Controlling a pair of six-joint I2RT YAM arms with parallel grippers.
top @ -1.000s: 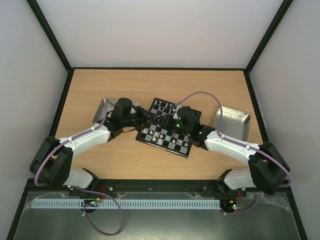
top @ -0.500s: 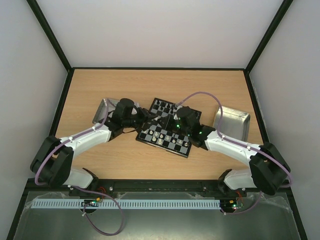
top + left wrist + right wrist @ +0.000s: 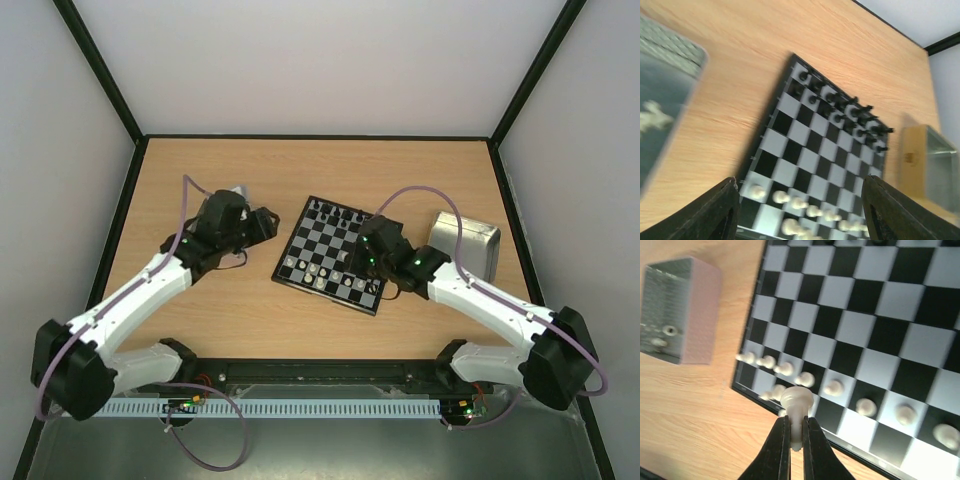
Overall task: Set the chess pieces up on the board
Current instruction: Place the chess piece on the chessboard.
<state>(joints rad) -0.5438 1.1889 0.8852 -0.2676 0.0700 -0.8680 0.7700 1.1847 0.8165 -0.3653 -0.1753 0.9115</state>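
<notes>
The board (image 3: 325,245) lies at the table's middle, with black chess pieces (image 3: 845,105) along its far rows and cream-white chess pieces (image 3: 832,386) along its near rows. My right gripper (image 3: 796,432) is shut on one cream-white piece (image 3: 796,402) and holds it in the air above the board's near edge; in the top view this right gripper (image 3: 355,265) hangs over the board's right part. My left gripper (image 3: 265,222) is off the board to its left. In its wrist view the left gripper (image 3: 800,220) stands open with nothing between its fingers.
A metal tray (image 3: 465,240) stands right of the board. Another metal tray (image 3: 660,115) lies left of the board with a white piece (image 3: 652,117) in it, mostly under my left arm in the top view. Black frame rails edge the table.
Both grippers met over the board's middle. Since then the left jaws opened and that arm drew back to the left. The right jaws shut on the white piece and pulled back right.
</notes>
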